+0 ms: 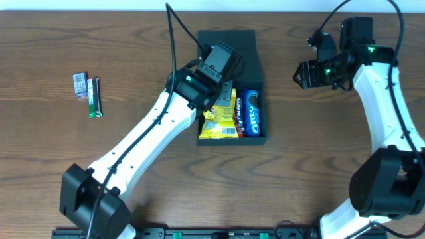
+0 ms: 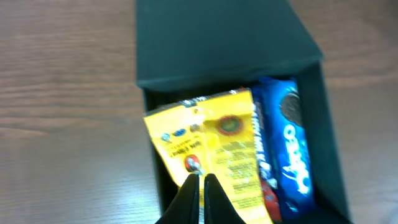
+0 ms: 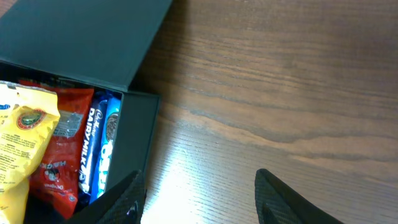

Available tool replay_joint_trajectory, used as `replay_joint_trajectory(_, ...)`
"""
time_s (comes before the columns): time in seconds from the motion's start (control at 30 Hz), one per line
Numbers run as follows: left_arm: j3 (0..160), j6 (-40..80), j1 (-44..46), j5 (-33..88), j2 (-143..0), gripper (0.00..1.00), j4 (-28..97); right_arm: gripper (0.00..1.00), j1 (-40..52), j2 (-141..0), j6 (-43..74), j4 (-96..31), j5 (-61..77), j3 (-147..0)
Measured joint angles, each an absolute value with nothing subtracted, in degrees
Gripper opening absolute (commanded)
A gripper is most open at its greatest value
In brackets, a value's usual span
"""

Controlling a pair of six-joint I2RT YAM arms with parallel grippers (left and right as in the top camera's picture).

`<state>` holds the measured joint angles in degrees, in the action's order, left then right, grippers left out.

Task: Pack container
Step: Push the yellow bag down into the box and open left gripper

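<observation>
The dark container lies at the table's middle with its flap lid folded back at the far side; it also shows in the left wrist view and the right wrist view. Inside lie a yellow snack packet, a blue Oreo pack, a red packet and a Dairy Milk bar. My left gripper is shut, its tips well above the yellow packet; nothing shows between them. My right gripper is open and empty over bare table, right of the box.
At the far left of the table lie a small white packet and a green bar. The left arm crosses the table from the front left up to the box.
</observation>
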<state>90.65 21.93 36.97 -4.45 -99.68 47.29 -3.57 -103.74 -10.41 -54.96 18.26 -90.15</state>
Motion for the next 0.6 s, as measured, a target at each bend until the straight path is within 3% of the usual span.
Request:
replay_joint_trajectory(0.23,81.8,21.1,37.8,2.7,-101.4,0.06,46.0,0.57,-3.6,-103.7,-10.4,-54.8,18.2,-90.1)
replay_joint_trajectory(0.6,75.0,19.2,38.6,4.2,-101.4,0.06,39.7,0.57,-3.6,-103.7,-10.4,-54.8,18.2,-90.1)
